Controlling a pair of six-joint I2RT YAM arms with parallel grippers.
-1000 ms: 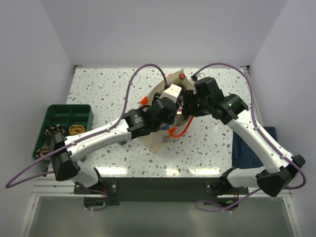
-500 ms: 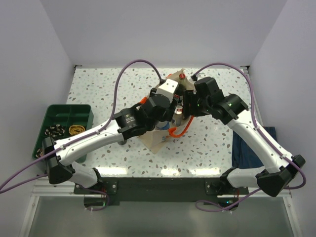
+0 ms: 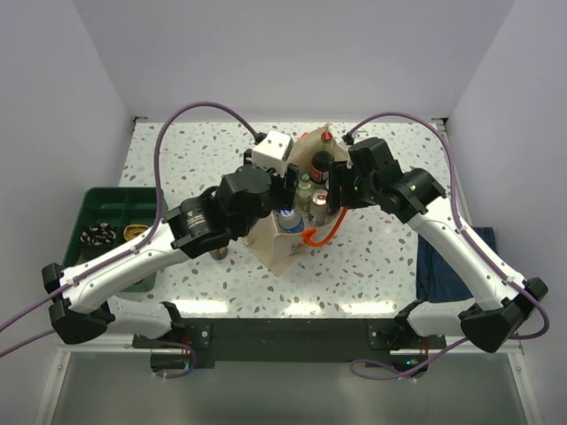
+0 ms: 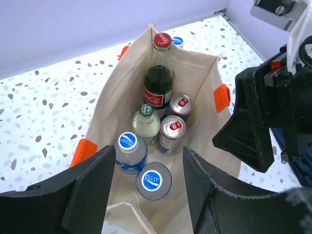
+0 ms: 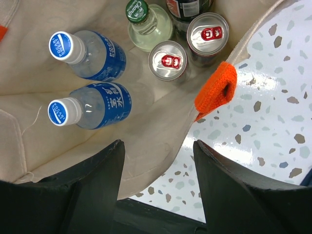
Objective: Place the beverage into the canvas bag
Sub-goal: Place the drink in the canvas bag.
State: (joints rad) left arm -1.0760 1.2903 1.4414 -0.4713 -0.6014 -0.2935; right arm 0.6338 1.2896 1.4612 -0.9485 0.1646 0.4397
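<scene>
Canvas bag (image 4: 200, 83) stands upright mid-table between the arms, mouth open upward, its long side running from the near edge toward the back wall. It is beige cloth with orange handles (image 3: 319, 235). Inside stand a cola bottle (image 4: 158, 83), two cans (image 4: 173, 127) and three small bottles (image 4: 129, 151). The left gripper (image 4: 148, 150) and right gripper (image 5: 157, 144) hover above it, jaws apart and empty

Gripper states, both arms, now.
Left gripper: open, holding nothing, above the canvas bag.
Right gripper: open, holding nothing, over the bag's rim.
</scene>
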